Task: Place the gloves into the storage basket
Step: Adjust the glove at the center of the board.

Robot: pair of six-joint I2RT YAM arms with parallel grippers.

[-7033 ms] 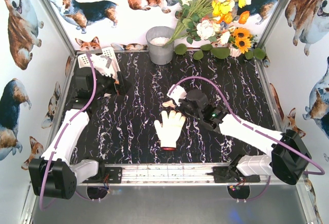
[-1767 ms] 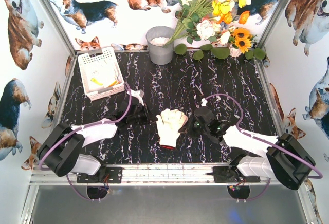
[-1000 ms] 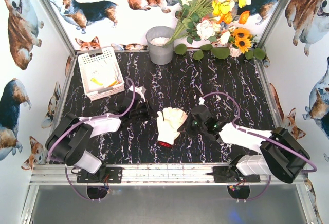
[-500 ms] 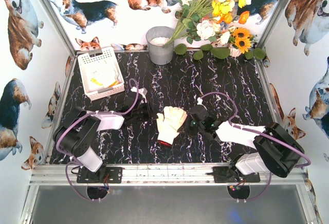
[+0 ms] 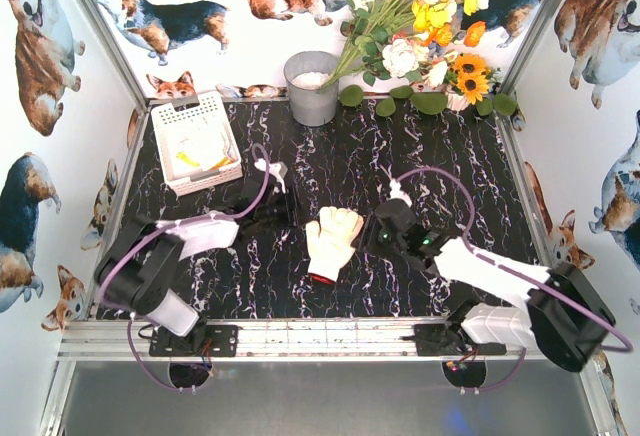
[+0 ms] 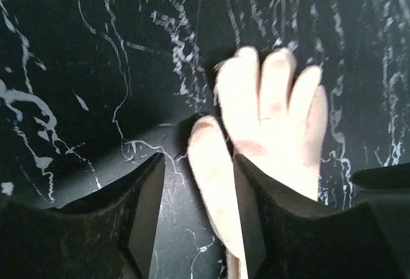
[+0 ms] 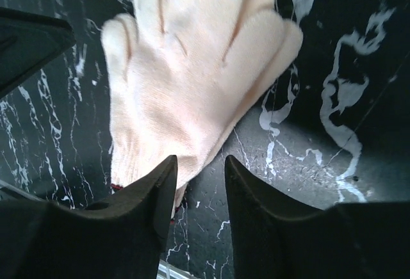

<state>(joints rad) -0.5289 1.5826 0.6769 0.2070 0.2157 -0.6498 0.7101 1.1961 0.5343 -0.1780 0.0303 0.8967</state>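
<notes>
Two cream knit gloves (image 5: 331, 239), red-cuffed, flat between spread left end effector (image 6: 197, 162) and spread right end effector (image 7: 200, 162).

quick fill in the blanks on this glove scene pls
1. The ____ gloves lie between the left gripper and the right gripper.
2. The storage basket stands in the back ____ corner of the table.
3. In the left wrist view, one glove's ____ lies between the open left fingers.

Missing words: white; left; thumb
</notes>
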